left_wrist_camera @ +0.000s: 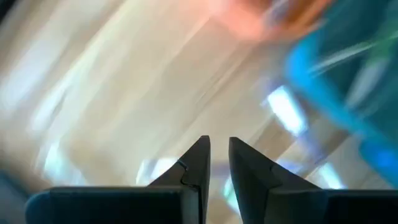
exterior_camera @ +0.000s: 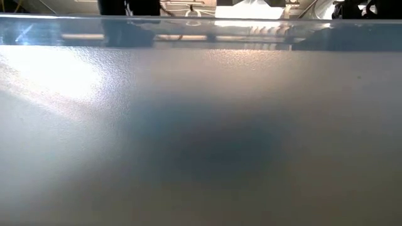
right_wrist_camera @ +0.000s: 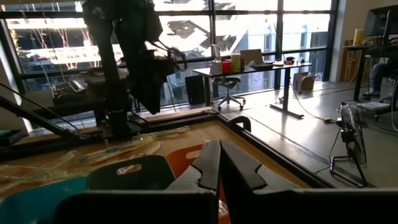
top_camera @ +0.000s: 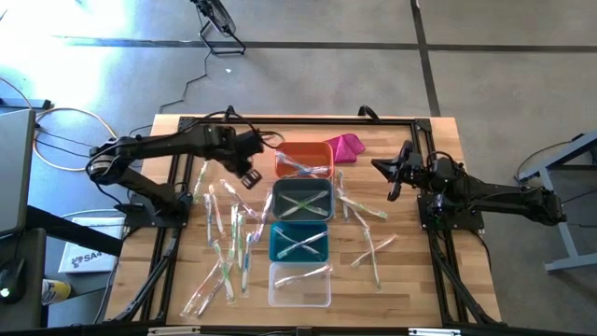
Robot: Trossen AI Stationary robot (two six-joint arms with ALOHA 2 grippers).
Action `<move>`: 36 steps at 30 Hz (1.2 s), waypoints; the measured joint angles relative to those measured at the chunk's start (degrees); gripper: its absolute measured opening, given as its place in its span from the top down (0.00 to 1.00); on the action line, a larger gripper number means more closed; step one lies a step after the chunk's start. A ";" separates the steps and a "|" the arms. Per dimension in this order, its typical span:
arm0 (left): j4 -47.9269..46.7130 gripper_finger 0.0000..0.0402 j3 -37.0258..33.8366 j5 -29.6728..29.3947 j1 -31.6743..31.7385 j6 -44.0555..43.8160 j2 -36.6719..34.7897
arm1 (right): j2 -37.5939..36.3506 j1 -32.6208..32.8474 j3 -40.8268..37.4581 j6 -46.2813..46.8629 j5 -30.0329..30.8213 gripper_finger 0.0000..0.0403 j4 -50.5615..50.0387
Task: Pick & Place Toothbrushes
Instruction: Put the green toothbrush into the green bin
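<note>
The thin toothbrushes in clear glossy wrappers lie scattered at lower left of centre in the high view, long axes mostly up-down. The left gripper, fingers slightly apart and holding nothing visible, hangs just above them, nearer. The right gripper is together.
</note>
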 joint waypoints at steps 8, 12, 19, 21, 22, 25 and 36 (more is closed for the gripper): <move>-21.33 0.87 0.00 -9.75 5.17 -15.99 0.00 | -0.02 0.00 0.00 -2.84 0.00 0.99 3.16; -22.14 0.87 0.00 -10.39 7.59 -18.41 0.00 | -0.02 0.00 0.00 -2.96 0.00 0.99 4.84; -20.82 0.87 0.00 -10.62 8.74 -18.14 0.00 | -0.02 0.00 0.00 -4.60 0.00 0.99 5.56; -20.85 0.87 0.00 -9.83 8.74 -16.46 0.00 | -0.02 0.00 0.00 -4.66 0.00 0.99 5.56; -20.48 0.87 -0.11 -9.74 8.74 -15.84 0.00 | -0.02 0.00 0.00 -4.66 0.00 0.99 5.56; -17.65 0.87 -2.53 -9.98 9.01 -14.86 -0.04 | -0.02 0.00 0.00 -4.66 0.00 0.99 5.56; -12.23 0.87 -17.88 -4.97 20.91 -10.63 -0.02 | -0.02 -0.02 0.00 -4.68 0.00 0.99 5.56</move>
